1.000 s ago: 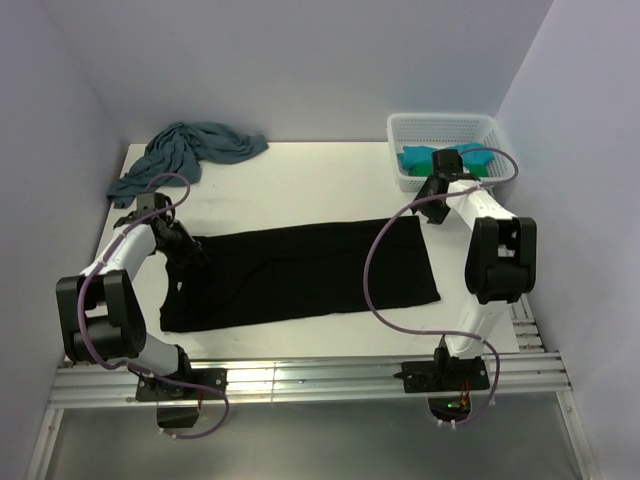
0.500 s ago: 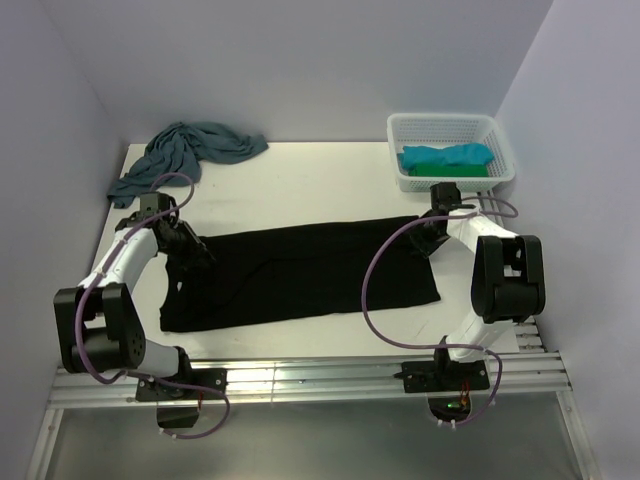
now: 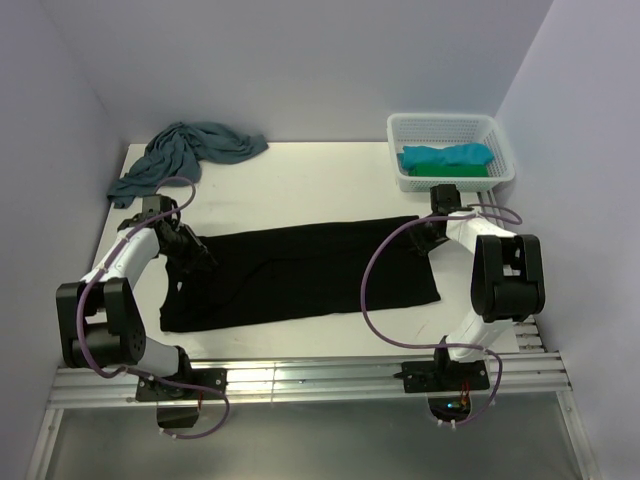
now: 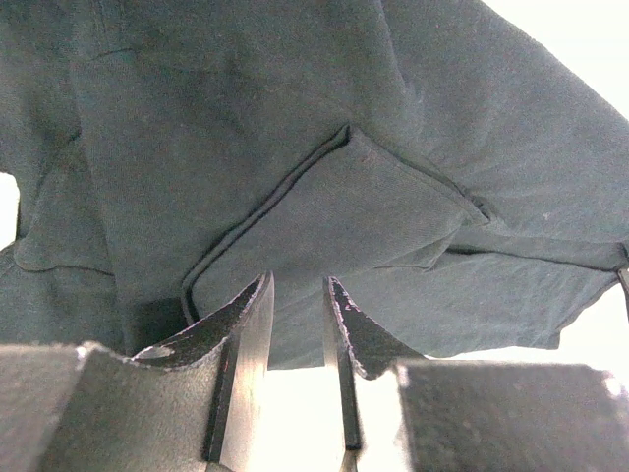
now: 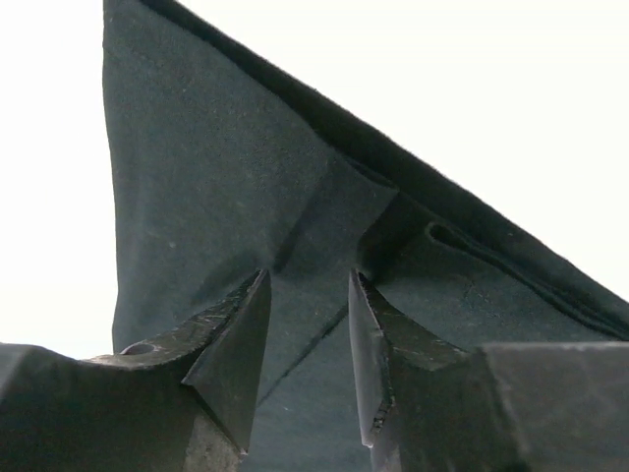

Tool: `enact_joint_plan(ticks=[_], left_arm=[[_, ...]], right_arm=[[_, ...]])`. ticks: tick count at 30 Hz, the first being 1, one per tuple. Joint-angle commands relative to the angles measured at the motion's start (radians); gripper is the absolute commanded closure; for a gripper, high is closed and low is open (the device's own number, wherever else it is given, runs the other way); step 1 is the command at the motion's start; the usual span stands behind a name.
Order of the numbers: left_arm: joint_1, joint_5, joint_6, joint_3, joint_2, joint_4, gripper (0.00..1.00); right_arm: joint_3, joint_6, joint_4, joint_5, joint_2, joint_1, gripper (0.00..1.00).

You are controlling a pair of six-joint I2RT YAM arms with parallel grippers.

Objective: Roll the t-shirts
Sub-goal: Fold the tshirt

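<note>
A black t-shirt (image 3: 300, 272) lies folded into a long strip across the table. My left gripper (image 3: 193, 254) is low over its left end, with the jaws a narrow gap apart and nothing between them. In the left wrist view (image 4: 297, 287) a folded sleeve (image 4: 324, 226) lies just past the tips. My right gripper (image 3: 424, 238) is over the shirt's far right corner. It is open in the right wrist view (image 5: 307, 280), with black cloth (image 5: 216, 197) under the jaws. A grey-teal t-shirt (image 3: 185, 150) is bunched at the back left. A turquoise t-shirt (image 3: 445, 157) and a green one (image 3: 490, 171) lie in the basket.
The white mesh basket (image 3: 440, 121) stands at the back right corner, close behind my right gripper. Walls enclose the table on the left, back and right. A metal rail (image 3: 300, 375) runs along the near edge.
My right gripper has moved from just in front of the basket down and towards the front, to the black shirt's far right corner. My left arm has barely shifted.
</note>
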Motion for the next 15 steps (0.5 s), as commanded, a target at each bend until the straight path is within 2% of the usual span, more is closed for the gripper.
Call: enact_joint_plan(ticks=[1,4,6,9,11,15], left_arm=[[-0.001,-0.008,0.019,0.009,-0.006,-0.006,0.68],[0.001,-0.009,0.022,0.017,0.008,-0.005,0.68],[-0.001,-0.011,0.025,0.021,0.011,-0.011,0.68],[-0.001,-0.015,0.034,0.032,0.017,-0.017,0.68],[-0.001,-0.020,0.034,0.033,0.020,-0.018,0.68],[0.001,-0.020,0.039,0.037,0.023,-0.018,0.68]], right_arm=[[0.025,0.029,0.008,0.041,0.021,-0.008,0.56],[0.015,0.046,0.020,0.056,0.022,-0.008,0.62],[-0.007,0.054,0.026,0.079,0.012,-0.009,0.69],[0.001,0.051,0.014,0.093,0.015,-0.017,0.86],[0.016,0.037,-0.007,0.093,0.025,-0.024,0.93],[0.025,0.012,-0.023,0.138,-0.004,-0.043,0.96]])
